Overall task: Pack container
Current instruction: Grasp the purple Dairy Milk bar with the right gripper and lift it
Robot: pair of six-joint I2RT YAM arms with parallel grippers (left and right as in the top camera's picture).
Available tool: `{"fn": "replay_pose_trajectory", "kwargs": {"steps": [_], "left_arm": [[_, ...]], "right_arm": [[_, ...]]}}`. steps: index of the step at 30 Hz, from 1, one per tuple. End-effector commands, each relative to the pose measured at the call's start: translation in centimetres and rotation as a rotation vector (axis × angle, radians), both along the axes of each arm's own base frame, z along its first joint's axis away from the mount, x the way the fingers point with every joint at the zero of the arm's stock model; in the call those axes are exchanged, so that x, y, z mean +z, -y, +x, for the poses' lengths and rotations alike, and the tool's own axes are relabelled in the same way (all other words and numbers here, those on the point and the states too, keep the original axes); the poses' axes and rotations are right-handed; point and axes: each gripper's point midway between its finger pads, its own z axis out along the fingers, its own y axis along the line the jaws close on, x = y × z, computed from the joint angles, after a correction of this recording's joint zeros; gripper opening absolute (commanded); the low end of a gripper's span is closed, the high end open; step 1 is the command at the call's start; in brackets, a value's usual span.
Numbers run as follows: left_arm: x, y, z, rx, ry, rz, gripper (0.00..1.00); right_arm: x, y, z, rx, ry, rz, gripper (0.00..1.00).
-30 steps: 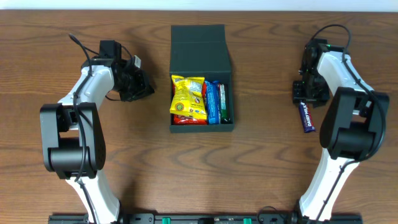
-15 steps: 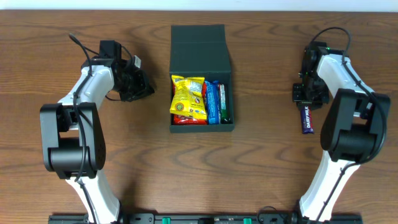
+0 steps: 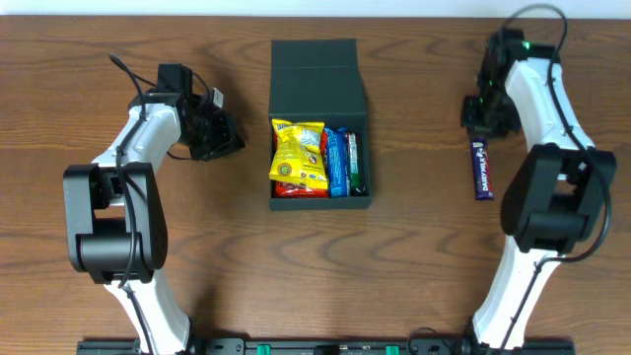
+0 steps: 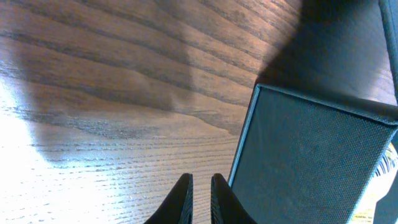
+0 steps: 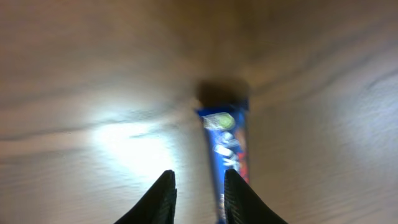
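The dark teal container [image 3: 317,75] stands at the table's middle, its flap lid open toward the far side. It holds a yellow snack packet [image 3: 298,156], blue bars [image 3: 337,163] and other packets. A blue chocolate bar [image 3: 481,170] lies on the table at the right; in the right wrist view the bar [image 5: 227,140] runs under my right finger. My right gripper [image 3: 477,120] [image 5: 199,182] is open and empty, just beyond the bar's far end. My left gripper [image 3: 235,141] [image 4: 200,186] is shut and empty, left of the container's wall [image 4: 311,155].
The brown wooden table [image 3: 424,256] carries nothing else. Both arm bases stand at the near edge. A cable loops above each arm.
My right gripper has moved toward the far side. The blue chocolate bar has shifted a little that way too and now lies straighter. The left arm has not moved.
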Motion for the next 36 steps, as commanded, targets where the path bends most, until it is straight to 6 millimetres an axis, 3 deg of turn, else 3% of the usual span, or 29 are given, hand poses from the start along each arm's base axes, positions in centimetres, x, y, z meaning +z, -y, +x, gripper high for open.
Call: {"fn": "replay_pose_trajectory", "kwargs": {"steps": [1, 4, 5, 8, 14, 18, 26, 30, 33, 36], "left_arm": [[-0.9, -0.2, -0.5, -0.014, -0.015, 0.007, 0.12], [-0.9, -0.2, -0.5, -0.014, -0.017, 0.007, 0.12], [-0.9, -0.2, -0.5, -0.014, -0.017, 0.007, 0.12], [-0.9, -0.2, -0.6, -0.014, -0.021, 0.007, 0.12], [-0.9, -0.2, -0.5, -0.014, -0.017, 0.008, 0.12], [-0.9, -0.2, -0.4, -0.014, -0.012, 0.008, 0.12], [-0.9, -0.2, -0.4, -0.014, -0.011, 0.008, 0.12], [-0.9, -0.2, -0.4, -0.014, -0.01, 0.008, 0.12], [-0.9, -0.2, -0.4, -0.014, -0.011, 0.008, 0.12], [-0.9, -0.2, -0.4, -0.014, -0.011, 0.007, 0.12]], "right_arm": [[2.8, -3.0, 2.1, 0.033, 0.082, -0.001, 0.31], [4.1, -3.2, 2.7, 0.063, 0.107, -0.092, 0.52], [4.2, -2.9, 2.5, 0.063, 0.102, -0.118, 0.54], [3.3, -1.8, 1.1, 0.039, 0.04, -0.106, 0.45], [0.6, 2.0, -3.3, -0.018, -0.134, -0.088, 0.55], [-1.8, 2.5, -5.6, -0.034, -0.213, -0.073, 0.6], [-6.4, 1.4, -7.6, -0.011, -0.252, -0.017, 0.59], [-7.6, 1.4, -8.1, -0.011, -0.251, -0.018, 0.58], [-8.2, 1.5, -8.0, -0.013, -0.24, -0.021, 0.52], [-8.6, 1.6, -7.8, -0.013, -0.226, -0.032, 0.38]]}}
